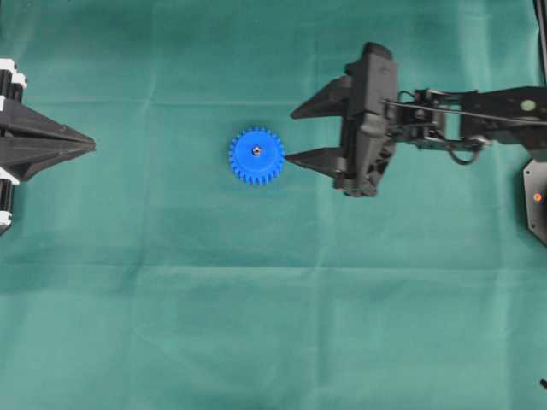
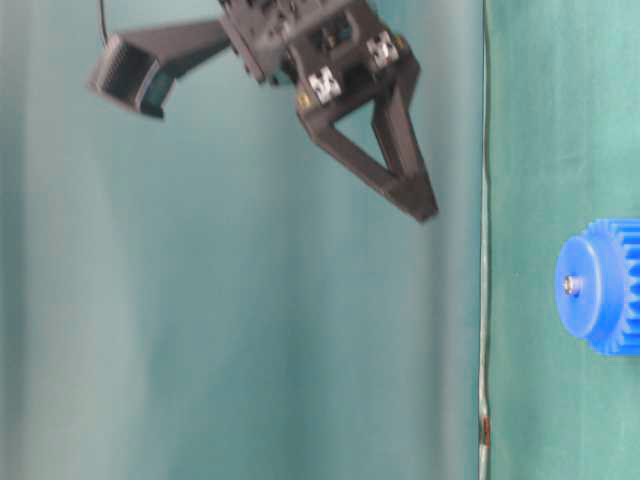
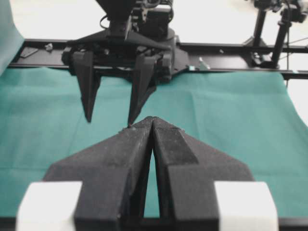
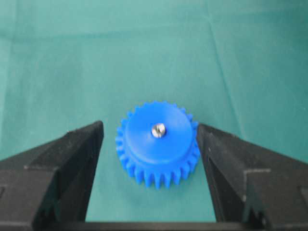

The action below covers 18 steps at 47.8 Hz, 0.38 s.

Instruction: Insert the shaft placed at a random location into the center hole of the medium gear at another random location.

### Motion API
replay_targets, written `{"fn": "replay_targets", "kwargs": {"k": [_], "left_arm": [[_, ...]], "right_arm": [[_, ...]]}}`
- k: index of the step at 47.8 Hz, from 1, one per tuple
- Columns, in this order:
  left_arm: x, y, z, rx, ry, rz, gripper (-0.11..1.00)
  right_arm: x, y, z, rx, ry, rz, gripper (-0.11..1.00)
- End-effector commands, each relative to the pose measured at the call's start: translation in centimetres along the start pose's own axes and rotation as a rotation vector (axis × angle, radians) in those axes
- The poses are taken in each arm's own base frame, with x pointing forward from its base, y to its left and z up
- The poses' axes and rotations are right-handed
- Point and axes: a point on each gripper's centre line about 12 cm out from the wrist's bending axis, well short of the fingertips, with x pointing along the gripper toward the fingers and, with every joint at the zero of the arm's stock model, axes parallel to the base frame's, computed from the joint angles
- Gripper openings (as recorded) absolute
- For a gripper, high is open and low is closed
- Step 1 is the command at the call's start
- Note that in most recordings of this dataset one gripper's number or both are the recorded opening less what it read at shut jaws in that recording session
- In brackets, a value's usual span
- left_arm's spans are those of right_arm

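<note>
The gear (image 1: 256, 156) lies flat on the green surface (image 1: 256, 325), the shaft (image 1: 255, 150) standing in its hole. The right gripper (image 1: 291, 135), jaws released, hovers at its three o'clock. The left gripper (image 1: 92, 146), clenched, sits at nine o'clock.

The overhead view looks straight down on the green cloth (image 1: 256, 325), the table-level view seems turned sideways and blurred, the left wrist view faces level across toward the opposite arm, and the right wrist view looks down closely on the medium gear (image 4: 158, 143), shared with both exterior views.
</note>
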Motion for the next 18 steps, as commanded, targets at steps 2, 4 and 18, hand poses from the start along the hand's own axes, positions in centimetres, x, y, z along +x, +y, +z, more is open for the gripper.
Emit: {"fn": "replay_targets", "kwargs": {"k": [2,4,18], "left_arm": [[0.1,0.0,1.0,0.000,-0.028,0.002,0.00],[0.1,0.0,1.0,-0.001,-0.028,0.002,0.00],[0.1,0.0,1.0,0.000,-0.028,0.001,0.00]], "right_arm": [[-2.0,0.1,0.5,0.006,-0.035,0.003,0.78],[-2.5,0.1,0.4,0.008,-0.037,0.003,0.78],[-5.3,0.1,-0.5,0.013,-0.052,0.004,0.78]]}}
